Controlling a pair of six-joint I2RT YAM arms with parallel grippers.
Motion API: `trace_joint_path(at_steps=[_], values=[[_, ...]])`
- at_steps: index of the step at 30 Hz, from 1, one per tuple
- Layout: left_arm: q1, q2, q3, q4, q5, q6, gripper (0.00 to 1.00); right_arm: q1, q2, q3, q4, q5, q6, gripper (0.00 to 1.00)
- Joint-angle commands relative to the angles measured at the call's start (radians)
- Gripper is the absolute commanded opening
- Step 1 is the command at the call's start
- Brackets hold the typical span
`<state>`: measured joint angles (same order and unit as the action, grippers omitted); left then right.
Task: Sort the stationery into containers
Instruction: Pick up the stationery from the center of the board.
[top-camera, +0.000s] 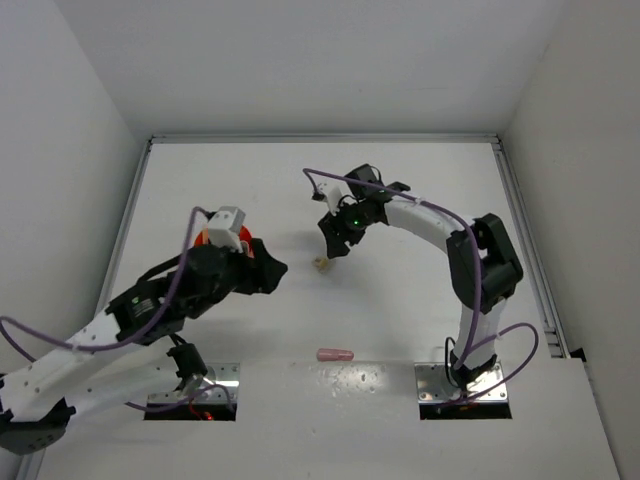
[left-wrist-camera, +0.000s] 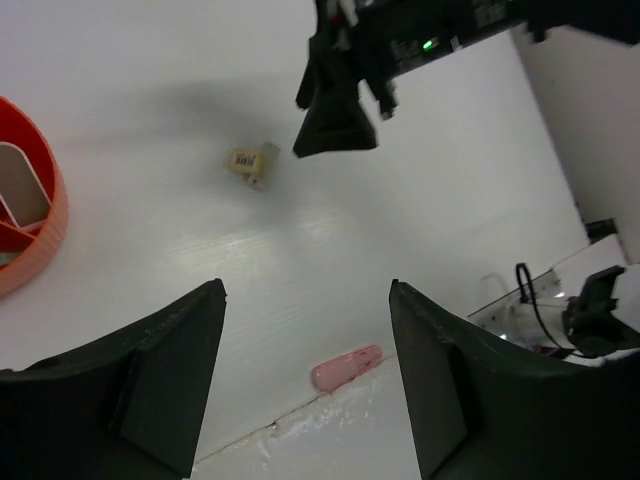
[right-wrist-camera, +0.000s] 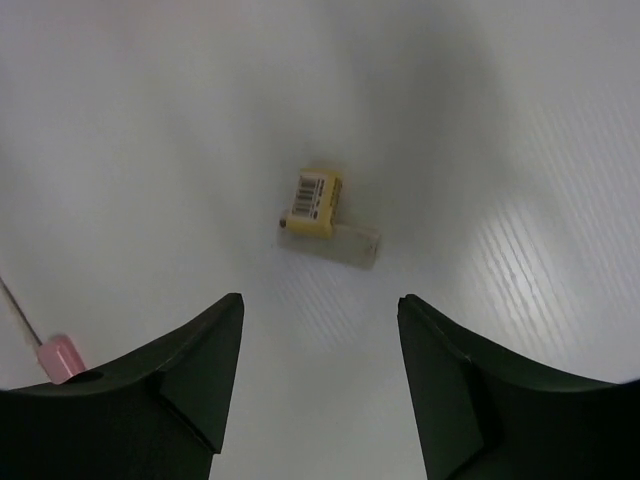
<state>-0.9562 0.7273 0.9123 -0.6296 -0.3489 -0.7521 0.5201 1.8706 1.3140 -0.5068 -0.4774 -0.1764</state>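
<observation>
A small beige block with a yellow barcode label (top-camera: 322, 265) lies on the white table; it also shows in the left wrist view (left-wrist-camera: 250, 163) and the right wrist view (right-wrist-camera: 325, 218). My right gripper (top-camera: 332, 247) hovers just above and behind it, open and empty (right-wrist-camera: 320, 300). A pink bar (top-camera: 335, 354) lies near the front seam, also seen from the left wrist (left-wrist-camera: 347, 367) and partly from the right wrist (right-wrist-camera: 62, 358). The orange tub with dividers (left-wrist-camera: 45, 225) is mostly hidden behind my left wrist (top-camera: 204, 237). My left gripper (top-camera: 275, 268) is open and empty (left-wrist-camera: 305, 290).
The table has raised white walls at the back and sides (top-camera: 320, 138). A seam and a rougher white strip (left-wrist-camera: 330, 430) run along the front edge by the arm bases. Cables loop around both arms.
</observation>
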Motion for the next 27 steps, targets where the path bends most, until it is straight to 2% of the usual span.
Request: trace_joint_path(at_steps=[1,4,11,15,22,27], values=[[-0.009,-0.153,0.010,-0.047,-0.038,0.016,0.72,0.049,0.041,0.103,-0.016,0.086,0.060,0.64],[-0.009,-0.227,-0.030,-0.047,-0.059,0.036,0.74,0.092,0.105,0.152,-0.042,0.137,0.069,0.67],[-0.009,-0.227,-0.096,-0.076,-0.070,0.054,0.75,0.167,0.196,0.192,-0.052,0.218,0.060,0.68],[-0.009,-0.247,-0.105,-0.076,-0.079,0.054,0.77,0.189,0.216,0.202,-0.052,0.295,0.060,0.63],[-0.009,-0.276,-0.125,-0.076,-0.079,0.054,0.78,0.198,0.260,0.192,-0.033,0.341,0.060,0.56],[-0.009,-0.276,-0.125,-0.067,-0.079,0.054,0.78,0.198,0.260,0.192,-0.013,0.359,0.060,0.39]])
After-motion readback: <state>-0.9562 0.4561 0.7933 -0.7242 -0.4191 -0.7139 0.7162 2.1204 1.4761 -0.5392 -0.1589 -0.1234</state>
